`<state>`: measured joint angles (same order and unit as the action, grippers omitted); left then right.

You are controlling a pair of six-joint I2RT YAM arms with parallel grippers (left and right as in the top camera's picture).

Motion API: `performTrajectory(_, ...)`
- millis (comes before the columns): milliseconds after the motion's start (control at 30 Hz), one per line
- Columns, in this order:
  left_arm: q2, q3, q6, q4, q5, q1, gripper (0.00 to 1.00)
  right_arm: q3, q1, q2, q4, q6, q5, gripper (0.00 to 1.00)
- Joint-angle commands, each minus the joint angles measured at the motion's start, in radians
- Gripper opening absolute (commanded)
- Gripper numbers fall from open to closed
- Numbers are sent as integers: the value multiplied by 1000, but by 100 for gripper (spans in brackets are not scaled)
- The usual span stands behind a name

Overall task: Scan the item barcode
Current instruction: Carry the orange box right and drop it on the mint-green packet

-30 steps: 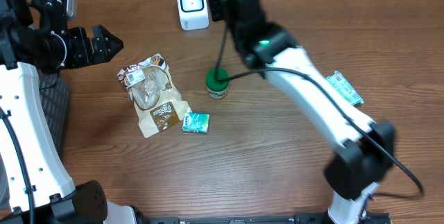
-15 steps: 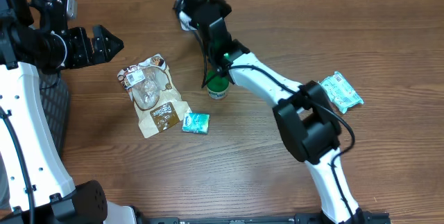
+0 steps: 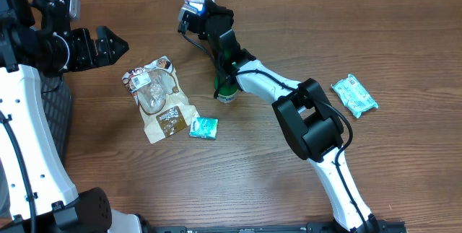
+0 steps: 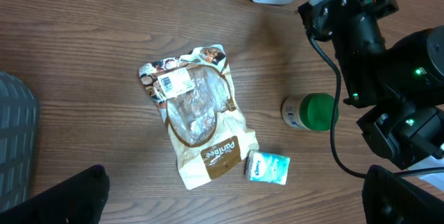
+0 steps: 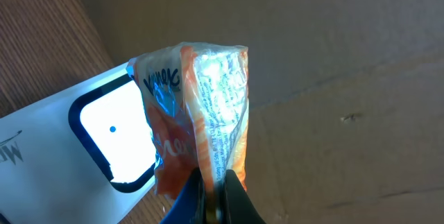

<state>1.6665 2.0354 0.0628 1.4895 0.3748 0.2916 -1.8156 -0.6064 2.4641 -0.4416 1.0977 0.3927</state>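
The right jaws clamp a crinkly orange plastic packet point(image 5: 208, 106) just in front of the white box-shaped scanner point(image 5: 83, 148); the left jaws stand wide apart.

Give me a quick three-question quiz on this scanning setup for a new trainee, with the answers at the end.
1. Multiple choice: what does the right gripper hold up to the white scanner? A. a green-lidded jar. B. an orange packet. C. a brown pouch.
2. True or false: the left gripper stands open and holds nothing.
3. Short answer: which item lies alone at the far right of the overhead view?

Key
1. B
2. True
3. The green packet
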Motion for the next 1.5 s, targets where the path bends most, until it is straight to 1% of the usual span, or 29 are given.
performTrajectory(0, -11, 13, 20, -2, 10, 1, 100, -10, 5, 3, -6, 3, -9, 4)
performTrajectory(167, -11, 13, 20, -2, 10, 1, 100, -10, 4, 3, -17, 3, 7, 4)
performTrajectory(267, -11, 13, 20, -2, 10, 1, 100, -10, 3, -2, -95, 3, 32, 4)
performTrajectory(333, -11, 13, 20, -2, 10, 1, 100, -10, -2, -20, -106, -3, 33, 4)
performTrajectory(433, -11, 13, 20, -2, 10, 1, 100, -10, -6, -90, -65, -138, 36, 4)
performTrajectory(500, -11, 13, 20, -2, 10, 1, 100, -10, -6, -133, -14, -195, 36, 4)
performTrajectory(633, -11, 13, 20, -2, 10, 1, 100, -10, -6, -274, 164, -425, 30, 4)
performTrajectory(700, -11, 13, 20, -2, 10, 1, 100, -10, 1, -354, 277, -587, 2, 4)
performTrajectory(733, -11, 13, 20, -2, 10, 1, 100, -10, 11, -406, 364, -694, -39, 4)
performTrajectory(767, -11, 13, 20, -2, 10, 1, 100, -10, 22, -441, 428, -765, -75, 4)
performTrajectory(933, -11, 13, 20, -2, 10, 1, 100, -10, 93, -587, 768, -1045, -243, 4)
performTrajectory(967, -11, 13, 20, -2, 10, 1, 100, -10, 122, -618, 865, -1118, -259, 4)
performTrajectory(1000, -11, 13, 20, -2, 10, 1, 99, -10, 134, -629, 906, -1151, -260, 4)
performTrajectory(1033, -11, 13, 20, -2, 10, 1, 100, -10, 175, -653, 1025, -1242, -261, 4)
performTrajectory(1200, -11, 13, 20, -2, 10, 0, 100, -2, 318, -666, 1408, -1494, -260, 4)
performTrajectory(1267, -11, 13, 20, -2, 10, 1, 100, 35, 379, -665, 1504, -1573, -243, 4)
performTrajectory(1300, -11, 13, 20, -2, 10, 1, 100, 130, 460, -663, 1545, -1669, -206, 4)
performTrajectory(1367, -11, 13, 20, -2, 10, 1, 100, 219, 517, -663, 1526, -1699, -211, 4)
performTrajectory(1467, -11, 13, 20, -2, 10, 1, 100, 322, 579, -663, 1472, -1701, -212, 4)
